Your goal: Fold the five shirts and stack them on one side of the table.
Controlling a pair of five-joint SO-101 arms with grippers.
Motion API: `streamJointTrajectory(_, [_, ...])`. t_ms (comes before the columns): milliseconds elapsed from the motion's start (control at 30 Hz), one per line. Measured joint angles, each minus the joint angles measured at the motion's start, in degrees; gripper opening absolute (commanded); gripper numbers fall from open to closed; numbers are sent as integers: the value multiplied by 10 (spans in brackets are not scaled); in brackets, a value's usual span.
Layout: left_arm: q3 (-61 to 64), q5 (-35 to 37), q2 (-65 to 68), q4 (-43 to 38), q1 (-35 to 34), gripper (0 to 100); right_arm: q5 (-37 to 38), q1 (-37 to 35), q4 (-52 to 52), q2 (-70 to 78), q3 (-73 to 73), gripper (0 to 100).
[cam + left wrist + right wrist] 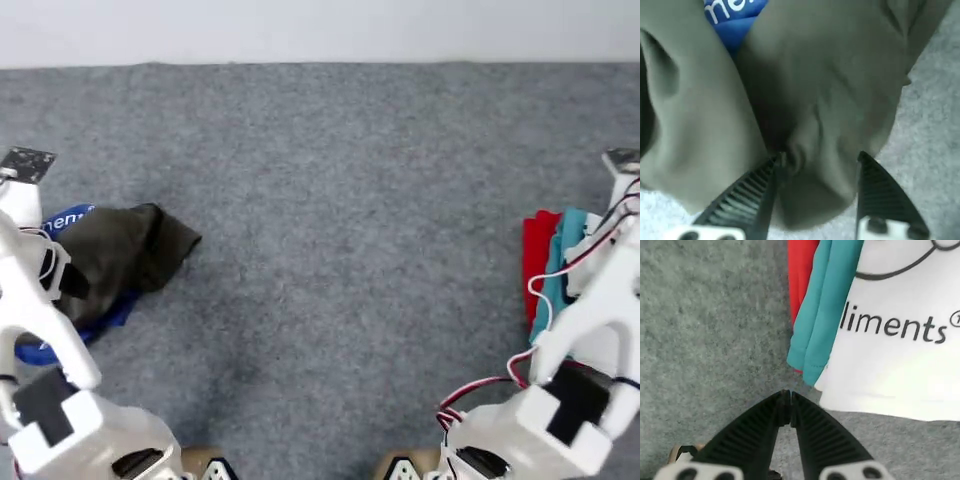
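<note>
A crumpled olive shirt [130,250] lies on a blue shirt [68,218] at the table's left side. My left gripper [817,165] is open, and a fold of the olive shirt [830,80] bulges between its fingers; the blue shirt [735,15] peeks out beyond. At the right side sits a folded stack: a red shirt [538,250] at the bottom, then a teal shirt [562,260]. In the right wrist view a white printed shirt [900,365] tops the teal shirt [827,305] and the red shirt [800,270]. My right gripper [786,401] is shut and empty, just off the stack's corner.
Grey felt [350,200] covers the whole table, with a wide bare stretch between the two piles. A pale wall runs along the far edge. Both arm bases stand at the near edge.
</note>
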Motion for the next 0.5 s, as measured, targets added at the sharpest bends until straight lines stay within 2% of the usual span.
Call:
streamJointTrajectory(167, [0,-20,45,-18,0,227,0,0,0,-34,57,11])
streamJointTrajectory(233, [0,-20,66,-24,0,180,0,0,0,-49,79,11])
streamJointTrajectory(333, [0,-24,86,-24,11,27,-2,0,0,-67,97,11])
streamJointTrajectory(500, [-16,-25,88,-23,60,13,-4,0,0,-92,101,11])
